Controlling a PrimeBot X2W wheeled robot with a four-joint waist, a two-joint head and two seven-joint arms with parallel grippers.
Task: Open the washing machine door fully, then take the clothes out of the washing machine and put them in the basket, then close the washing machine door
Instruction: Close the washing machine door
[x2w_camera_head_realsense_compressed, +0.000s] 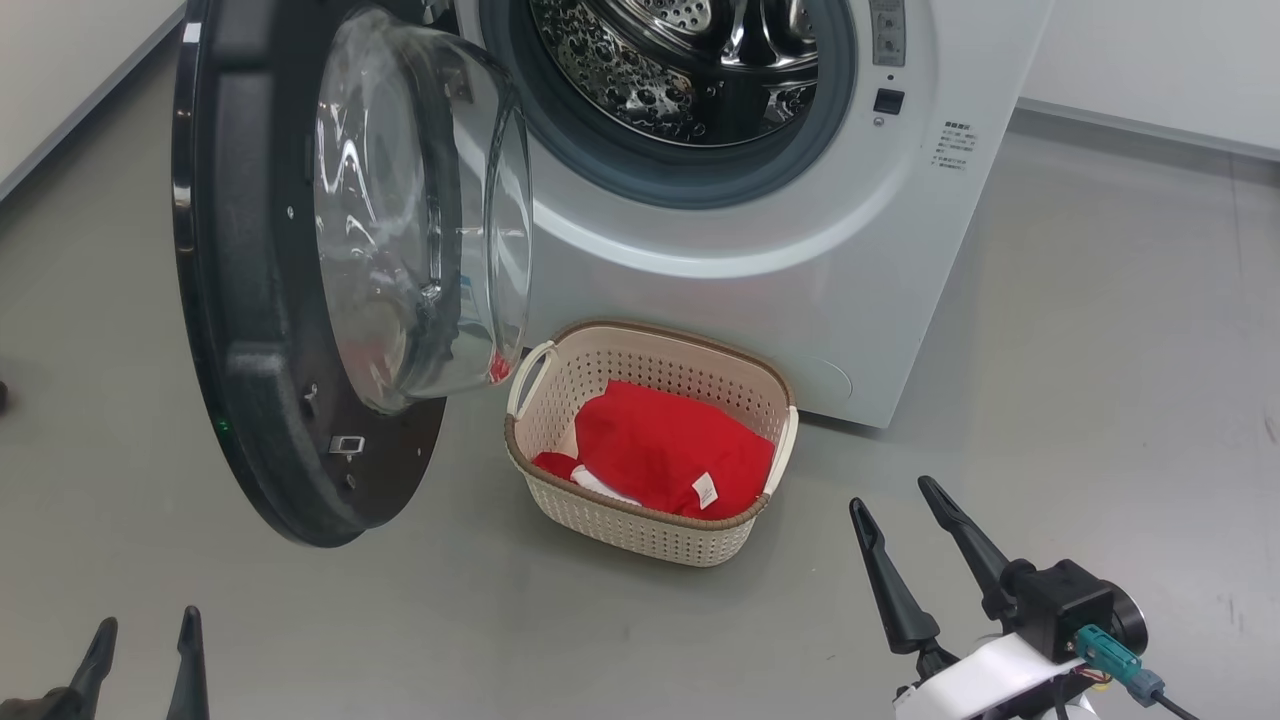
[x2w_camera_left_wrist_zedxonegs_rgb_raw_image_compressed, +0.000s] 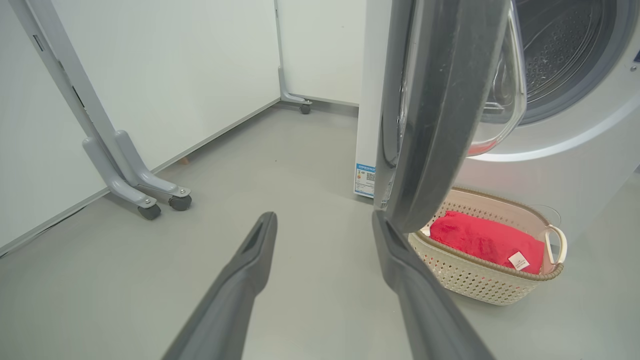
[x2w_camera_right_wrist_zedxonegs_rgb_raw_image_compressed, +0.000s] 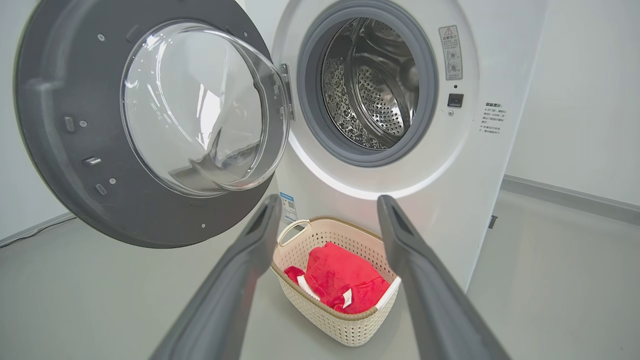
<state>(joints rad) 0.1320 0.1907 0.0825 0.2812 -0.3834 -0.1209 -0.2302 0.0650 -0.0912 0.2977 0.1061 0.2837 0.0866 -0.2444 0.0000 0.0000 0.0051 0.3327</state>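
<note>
The left gripper (x2w_camera_head_realsense_compressed: 147, 620) is released, its two long dark fingers spread wide with only grey floor (x2w_camera_head_realsense_compressed: 1100, 400) between them. Ahead of it and a little to its right hangs the washing machine door (x2w_camera_head_realsense_compressed: 260, 300), a large round door with a wide glossy black rim and a bulging clear glass bowl, swung wide out from the machine. In the left wrist view the door's (x2w_camera_left_wrist_zedxonegs_rgb_raw_image_compressed: 440, 100) lower edge sits just past the tip of this gripper's (x2w_camera_left_wrist_zedxonegs_rgb_raw_image_compressed: 324, 217) right finger, while the head view shows a gap between them.

The right gripper (x2w_camera_head_realsense_compressed: 893, 495) is also released, fingers parted and empty. Forward of it and to its left stands the small cream perforated plastic basket (x2w_camera_head_realsense_compressed: 640, 530) with a brown woven-look rim and loop handles. In the right wrist view the basket (x2w_camera_right_wrist_zedxonegs_rgb_raw_image_compressed: 330, 325) appears between this gripper's (x2w_camera_right_wrist_zedxonegs_rgb_raw_image_compressed: 328, 200) fingers, well beyond their tips. The bright red fabric clothes (x2w_camera_head_realsense_compressed: 660, 445) with white trim and a small white label lie bundled inside the basket.

Behind the basket is the big white front-loading washing machine (x2w_camera_head_realsense_compressed: 800, 300), its perforated steel drum (x2w_camera_right_wrist_zedxonegs_rgb_raw_image_compressed: 370, 85) showing bare metal inside the grey rubber gasket (x2w_camera_right_wrist_zedxonegs_rgb_raw_image_compressed: 310, 100)
</note>
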